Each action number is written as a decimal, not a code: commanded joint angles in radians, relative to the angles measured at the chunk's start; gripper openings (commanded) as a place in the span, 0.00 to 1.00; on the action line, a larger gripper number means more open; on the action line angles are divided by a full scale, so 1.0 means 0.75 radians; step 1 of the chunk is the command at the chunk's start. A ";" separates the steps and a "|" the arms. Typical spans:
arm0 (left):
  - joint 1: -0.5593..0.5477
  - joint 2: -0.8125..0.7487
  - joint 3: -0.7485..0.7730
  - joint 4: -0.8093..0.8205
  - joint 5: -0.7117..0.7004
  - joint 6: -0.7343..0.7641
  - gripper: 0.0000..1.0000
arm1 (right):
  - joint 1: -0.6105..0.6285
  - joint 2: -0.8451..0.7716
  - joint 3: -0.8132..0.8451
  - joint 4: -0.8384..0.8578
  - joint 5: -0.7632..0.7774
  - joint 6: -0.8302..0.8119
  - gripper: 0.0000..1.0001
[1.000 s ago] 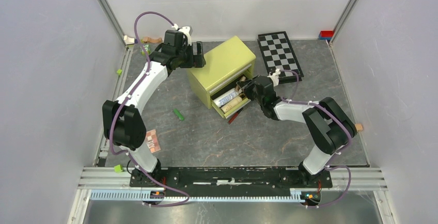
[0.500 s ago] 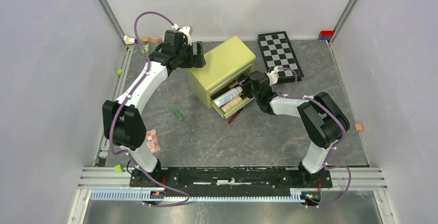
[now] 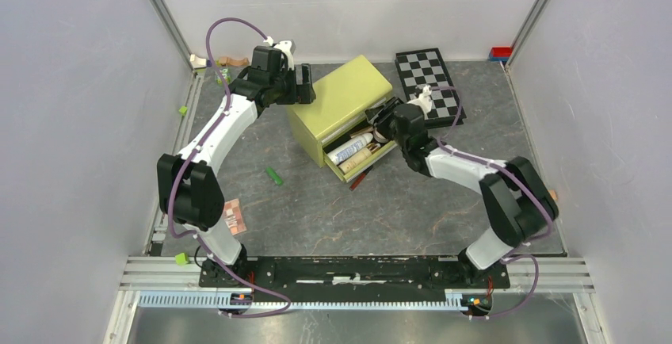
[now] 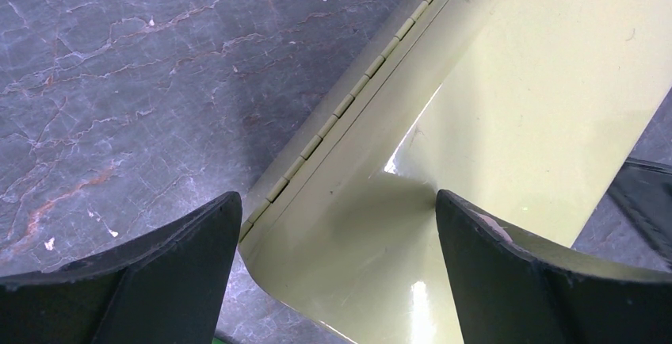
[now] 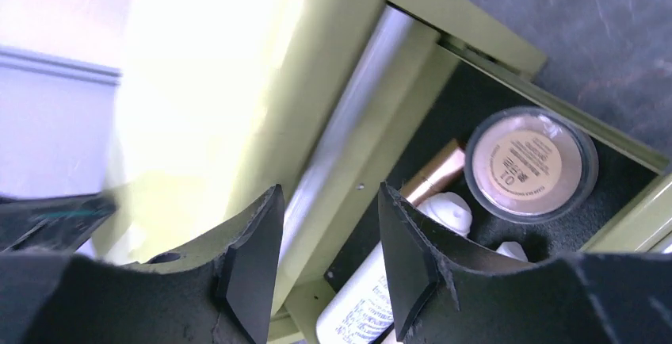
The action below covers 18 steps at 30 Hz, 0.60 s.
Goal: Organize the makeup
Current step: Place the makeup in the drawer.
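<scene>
A pale green box (image 3: 339,94) stands mid-table with its drawer (image 3: 360,156) pulled out. In the drawer lie a white tube (image 5: 366,303), a beige gold-capped bottle (image 5: 433,174) and a tan jar (image 5: 530,163). My right gripper (image 5: 329,195) hovers over the drawer's right end (image 3: 386,127), open, with nothing between its fingers. My left gripper (image 4: 337,201) is open and straddles the box's back left corner (image 3: 304,87). A red stick (image 3: 357,178) lies under the drawer front. A pink-brown palette (image 3: 233,216) sits by the left arm.
A green stick (image 3: 273,175) lies on the table left of the drawer. A checkerboard (image 3: 432,82) lies at the back right. Small blocks (image 3: 182,110) lie along the left rail, and more small items (image 3: 227,63) sit at the back left corner.
My right gripper has risen a little above the drawer's right end, and its jaws have spread wider. The left arm has not moved.
</scene>
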State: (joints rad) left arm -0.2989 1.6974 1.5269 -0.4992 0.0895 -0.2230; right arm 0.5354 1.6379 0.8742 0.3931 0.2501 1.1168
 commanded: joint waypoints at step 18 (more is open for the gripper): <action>0.000 -0.098 0.008 0.015 -0.068 0.039 0.97 | 0.169 -0.627 -0.323 -0.273 -0.058 -0.741 0.53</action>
State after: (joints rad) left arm -0.2989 1.6955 1.5269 -0.4992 0.0807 -0.2195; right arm 0.5762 1.2198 0.6102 0.1757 0.2298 0.6804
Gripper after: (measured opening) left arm 0.972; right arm 0.529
